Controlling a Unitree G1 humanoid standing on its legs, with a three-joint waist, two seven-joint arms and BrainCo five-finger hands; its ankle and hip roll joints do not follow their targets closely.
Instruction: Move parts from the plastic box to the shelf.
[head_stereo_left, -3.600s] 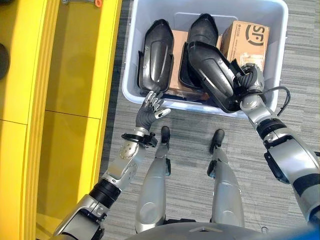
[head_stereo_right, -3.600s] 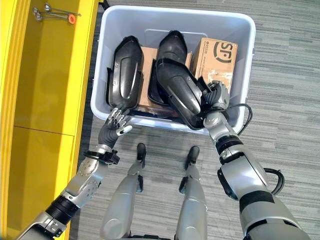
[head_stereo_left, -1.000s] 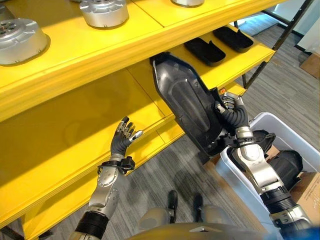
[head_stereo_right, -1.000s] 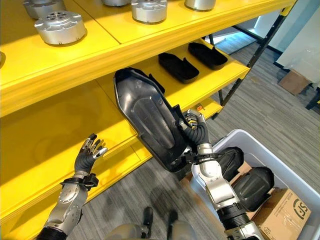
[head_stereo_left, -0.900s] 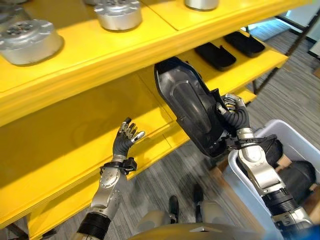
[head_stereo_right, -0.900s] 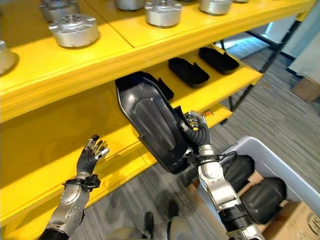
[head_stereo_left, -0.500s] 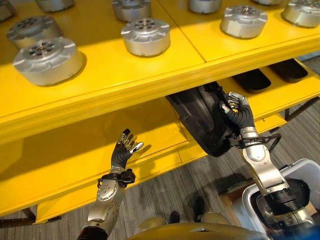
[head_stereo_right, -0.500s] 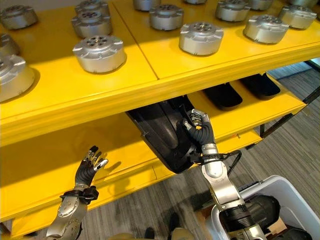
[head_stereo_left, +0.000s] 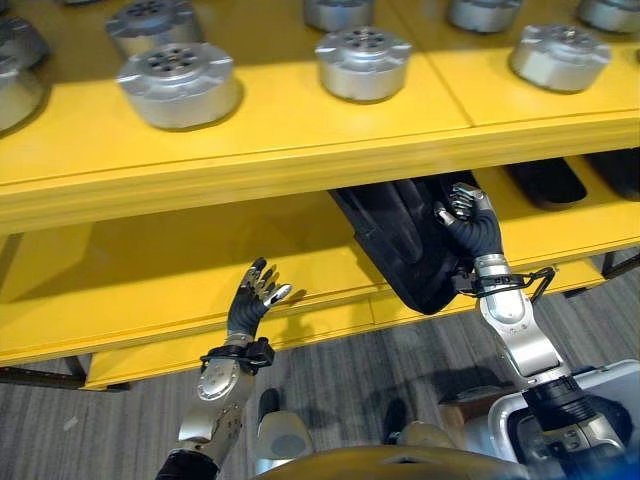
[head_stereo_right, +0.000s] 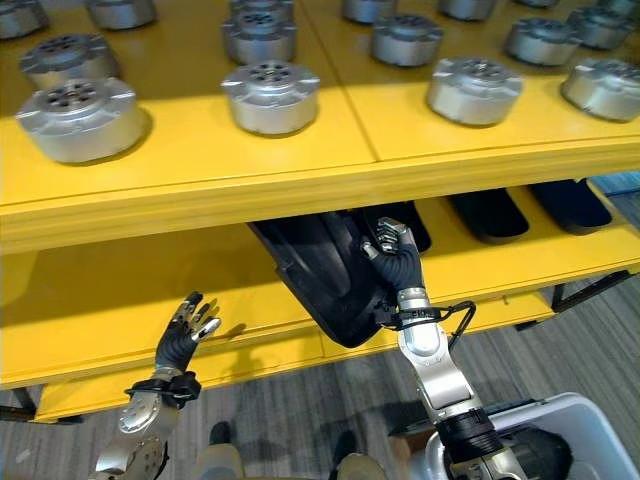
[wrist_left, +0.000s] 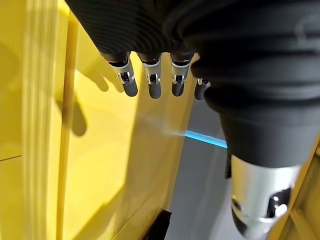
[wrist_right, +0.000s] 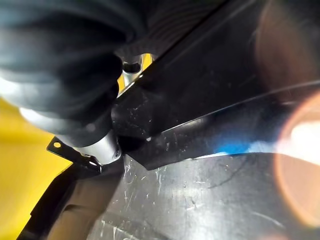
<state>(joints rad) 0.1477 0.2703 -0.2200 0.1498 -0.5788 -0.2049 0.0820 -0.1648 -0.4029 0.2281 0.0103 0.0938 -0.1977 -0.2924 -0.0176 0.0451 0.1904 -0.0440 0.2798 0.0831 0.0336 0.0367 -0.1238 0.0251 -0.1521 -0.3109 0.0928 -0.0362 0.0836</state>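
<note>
While the plastic box (head_stereo_right: 560, 425) sits low on the floor at the robot's right with dark parts left in it, the work is up at the shelf (head_stereo_left: 150, 300). Nearest me, the left robot hand (head_stereo_left: 250, 300) hangs in front of the lower shelf's lip with its fingers spread and straight, holding nothing; I'd say it waits there to steady or guide the load if needed. Just beyond, the right robot hand (head_stereo_right: 398, 262) has its fingers curled round the edge of a large black shell part (head_stereo_right: 320, 270), tipped steeply with its upper end already under the upper shelf board (head_stereo_right: 300, 190) and its lower end hanging past the lower shelf's front edge. That slant looks chosen so the long piece can slip through the low gap between the boards. Further along the same lower level lie two black trays (head_stereo_right: 490, 215), and above, on the upper board, stand rows of round silver metal housings (head_stereo_right: 270, 95).
</note>
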